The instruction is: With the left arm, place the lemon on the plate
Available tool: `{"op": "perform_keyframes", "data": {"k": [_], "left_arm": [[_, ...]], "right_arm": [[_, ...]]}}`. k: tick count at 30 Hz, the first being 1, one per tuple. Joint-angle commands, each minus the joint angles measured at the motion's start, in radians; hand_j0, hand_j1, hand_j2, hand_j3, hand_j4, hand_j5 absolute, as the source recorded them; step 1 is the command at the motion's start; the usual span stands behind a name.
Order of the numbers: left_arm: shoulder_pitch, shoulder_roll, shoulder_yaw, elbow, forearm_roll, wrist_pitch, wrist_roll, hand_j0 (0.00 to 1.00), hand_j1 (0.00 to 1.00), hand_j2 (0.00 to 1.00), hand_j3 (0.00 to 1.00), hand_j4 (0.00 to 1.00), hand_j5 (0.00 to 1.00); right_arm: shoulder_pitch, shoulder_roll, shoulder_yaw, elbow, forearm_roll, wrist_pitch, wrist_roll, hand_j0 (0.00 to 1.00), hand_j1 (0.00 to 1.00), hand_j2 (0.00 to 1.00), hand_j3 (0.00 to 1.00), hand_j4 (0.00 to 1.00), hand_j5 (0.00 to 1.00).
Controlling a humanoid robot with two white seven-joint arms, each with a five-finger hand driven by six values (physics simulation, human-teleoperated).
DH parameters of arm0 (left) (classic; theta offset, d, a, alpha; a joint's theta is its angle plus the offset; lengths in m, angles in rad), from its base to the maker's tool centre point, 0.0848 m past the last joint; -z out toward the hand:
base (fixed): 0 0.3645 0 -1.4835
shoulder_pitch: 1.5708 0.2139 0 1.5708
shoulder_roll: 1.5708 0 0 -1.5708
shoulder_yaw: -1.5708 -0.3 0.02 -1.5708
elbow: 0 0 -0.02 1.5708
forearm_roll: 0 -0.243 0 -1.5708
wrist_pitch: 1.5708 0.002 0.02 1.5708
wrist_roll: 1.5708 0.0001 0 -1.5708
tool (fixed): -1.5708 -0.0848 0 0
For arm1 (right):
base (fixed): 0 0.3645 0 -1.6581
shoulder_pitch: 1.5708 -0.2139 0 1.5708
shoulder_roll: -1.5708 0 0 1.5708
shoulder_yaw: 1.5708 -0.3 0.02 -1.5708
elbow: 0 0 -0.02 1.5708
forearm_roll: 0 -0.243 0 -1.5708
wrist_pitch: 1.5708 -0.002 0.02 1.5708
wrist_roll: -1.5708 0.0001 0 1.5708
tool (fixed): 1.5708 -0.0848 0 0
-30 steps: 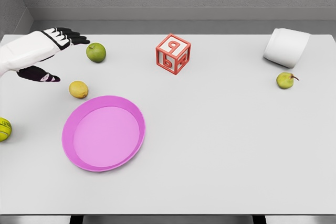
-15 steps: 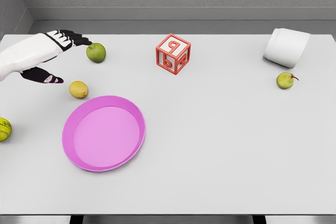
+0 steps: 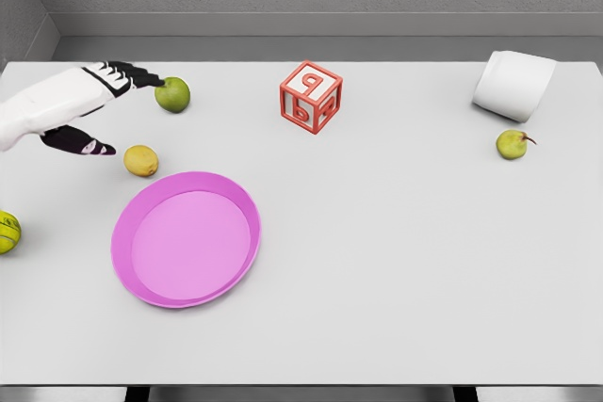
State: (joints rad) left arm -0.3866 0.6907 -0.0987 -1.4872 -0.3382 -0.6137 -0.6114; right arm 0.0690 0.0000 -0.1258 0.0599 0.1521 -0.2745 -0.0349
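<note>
- The left hand [image 3: 89, 105] comes in from the left edge over the far-left part of the white surface [image 3: 396, 251]; its fingers [image 3: 132, 75] are stretched out and its thumb [image 3: 80, 143] is spread apart below them, holding nothing.
- The lemon [image 3: 141, 160] lies on the surface just beside the thumb tip, on its right and slightly nearer the camera, not touching the hand.
- A green apple [image 3: 172, 94] sits right at the fingertips; whether they touch cannot be told.
- The pink plate [image 3: 141, 280] lies below the hand, its far rim close to the lemon with a thin strip of bare surface between.
- A yellow-green ball [image 3: 7, 231] sits at the left edge, below the arm, partly cut off.
- Far to the hand's right stand a red letter block [image 3: 310, 97], a tipped white cup [image 3: 513, 85] near the far right corner, and a small pear [image 3: 512, 144] beside it.
- A wide bare stretch of surface spreads right of the plate.
</note>
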Motion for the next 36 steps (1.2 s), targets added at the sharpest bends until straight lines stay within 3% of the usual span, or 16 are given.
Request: {"op": "perform_keyframes", "data": {"k": [1,2,4,9,11,16,19,21,28,36], "left_arm": [[0.000,0.000,-0.003,0.021,0.005,0.003,0.001,1.00,1.00,1.00,1.00,1.00,1.00],[0.000,0.001,-0.003,0.065,0.007,0.003,0.001,1.00,1.00,1.00,1.00,1.00,1.00],[0.005,0.004,-0.003,0.070,0.007,0.003,0.001,1.00,1.00,1.00,1.00,1.00,1.00],[0.003,0.029,-0.035,0.073,-0.002,0.003,0.001,1.00,1.00,1.00,1.00,1.00,1.00],[-0.011,0.050,-0.082,0.061,-0.004,0.003,0.001,1.00,1.00,1.00,1.00,1.00,1.00],[-0.046,0.108,-0.096,0.039,-0.019,0.003,0.001,1.00,1.00,1.00,1.00,1.00,1.00],[-0.106,0.171,-0.205,0.039,-0.013,0.003,0.001,1.00,1.00,1.00,1.00,1.00,1.00],[-0.124,0.187,-0.234,0.038,-0.013,0.003,0.001,1.00,1.00,1.00,1.00,1.00,1.00],[-0.164,0.187,-0.342,0.027,0.024,0.028,0.001,1.00,1.00,1.00,1.00,1.00,1.00],[-0.169,0.174,-0.380,0.016,0.018,0.158,0.001,1.00,1.00,1.00,1.00,1.00,1.00]], "right_arm": [[0.000,0.000,0.000,0.000,0.000,0.000,0.000,1.00,1.00,1.00,1.00,1.00,1.00],[0.000,0.000,0.000,0.000,0.000,0.000,0.000,1.00,1.00,1.00,1.00,1.00,1.00],[0.000,0.000,0.000,0.000,0.000,0.000,0.000,1.00,1.00,1.00,1.00,1.00,1.00],[0.000,0.000,0.000,0.000,0.000,0.000,0.000,1.00,1.00,1.00,1.00,1.00,1.00],[0.000,0.000,0.000,0.000,0.000,0.000,0.000,1.00,1.00,1.00,1.00,1.00,1.00],[0.000,0.000,-0.001,0.000,0.000,0.000,0.000,1.00,1.00,1.00,1.00,1.00,1.00],[0.000,0.000,-0.001,0.000,0.000,0.000,0.000,1.00,1.00,1.00,1.00,1.00,1.00],[0.000,0.000,0.000,0.000,-0.002,0.000,0.000,1.00,1.00,1.00,1.00,1.00,1.00],[0.000,0.000,-0.001,0.000,-0.002,0.000,0.000,1.00,1.00,1.00,1.00,1.00,1.00],[0.000,0.000,0.000,0.000,-0.002,0.000,0.001,1.00,1.00,1.00,1.00,1.00,1.00]]}}
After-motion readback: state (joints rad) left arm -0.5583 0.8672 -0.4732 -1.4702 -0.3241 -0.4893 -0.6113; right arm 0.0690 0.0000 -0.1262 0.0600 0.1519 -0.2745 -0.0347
